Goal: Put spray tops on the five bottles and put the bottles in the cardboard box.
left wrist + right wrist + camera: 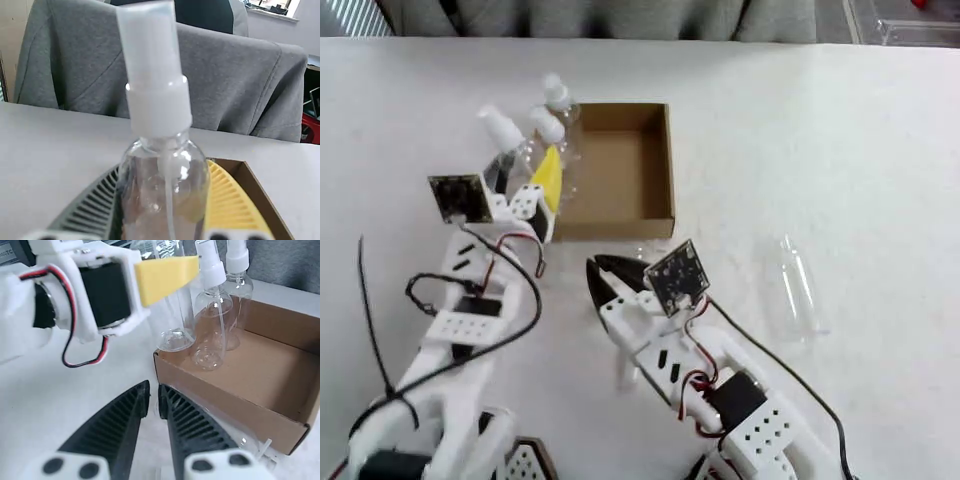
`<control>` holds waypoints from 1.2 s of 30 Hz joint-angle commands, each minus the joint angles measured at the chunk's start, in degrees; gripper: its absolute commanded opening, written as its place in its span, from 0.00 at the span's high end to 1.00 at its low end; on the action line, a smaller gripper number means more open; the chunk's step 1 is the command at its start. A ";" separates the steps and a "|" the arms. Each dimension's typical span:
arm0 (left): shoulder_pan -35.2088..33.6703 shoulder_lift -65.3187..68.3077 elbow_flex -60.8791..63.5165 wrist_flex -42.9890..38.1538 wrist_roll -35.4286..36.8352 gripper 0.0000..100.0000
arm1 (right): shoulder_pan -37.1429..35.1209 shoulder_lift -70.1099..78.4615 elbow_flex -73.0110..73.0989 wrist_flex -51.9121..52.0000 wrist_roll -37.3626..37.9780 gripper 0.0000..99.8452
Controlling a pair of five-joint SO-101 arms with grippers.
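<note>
Clear spray-topped bottle (162, 187) clamped in left gripper (527, 163); right gripper (153, 392) pinched together near cardboard box (225, 405).

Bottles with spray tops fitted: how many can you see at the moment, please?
3 bottles: one held in the left gripper just outside the cardboard box, two inside it by its left wall.

Your bottle (165, 195) is glossy clear plastic, its spray top (155, 75) matt white plastic; the cardboard box (620, 228) looks matt.
</note>
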 commanded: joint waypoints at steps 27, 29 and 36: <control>1.71 9.10 -5.54 -8.53 0.44 0.98 | 0.40 -0.84 0.00 -1.36 -0.09 0.98; 1.71 9.10 -5.63 -8.53 0.44 0.98 | 0.40 -0.84 0.00 -1.36 -0.09 0.98; 1.71 9.10 -5.63 -8.53 0.44 0.98 | 0.40 -0.84 0.00 -1.36 -0.09 0.98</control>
